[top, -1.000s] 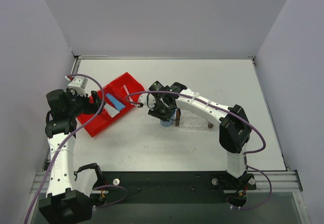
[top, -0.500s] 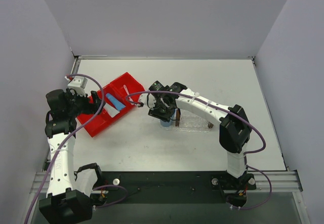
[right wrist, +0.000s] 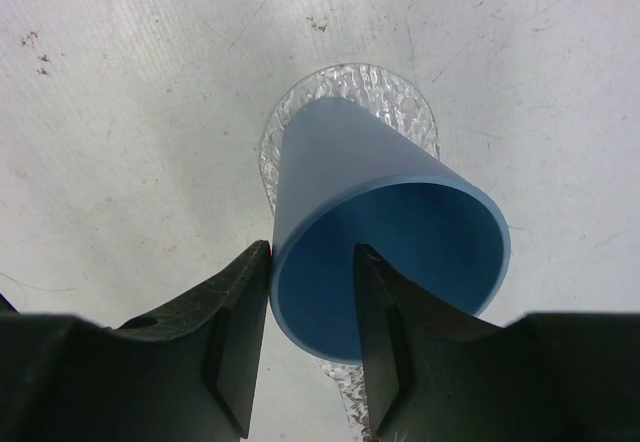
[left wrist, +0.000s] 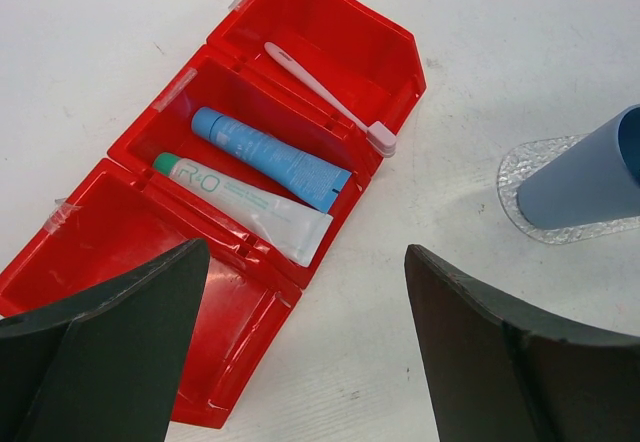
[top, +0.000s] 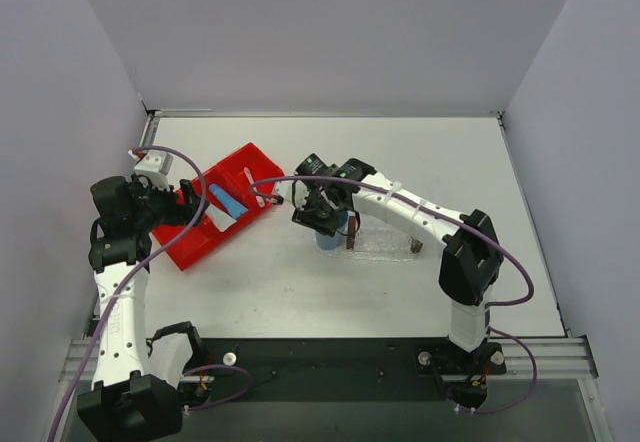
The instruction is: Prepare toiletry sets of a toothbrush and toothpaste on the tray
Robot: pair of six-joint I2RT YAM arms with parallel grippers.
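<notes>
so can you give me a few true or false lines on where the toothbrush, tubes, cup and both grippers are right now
1. The blue tube and the white tube lie side by side in the middle compartment of the red bin. True.
2. The toothbrush lies on the tray. False: it lies in the bin's end compartment.
3. The right gripper straddles the rim of the blue cup, one finger inside and one outside. True.
4. The left gripper grips the blue tube. False: it hangs open and empty over the bin.
5. The cup stands on the clear bubbly mat. True.
</notes>
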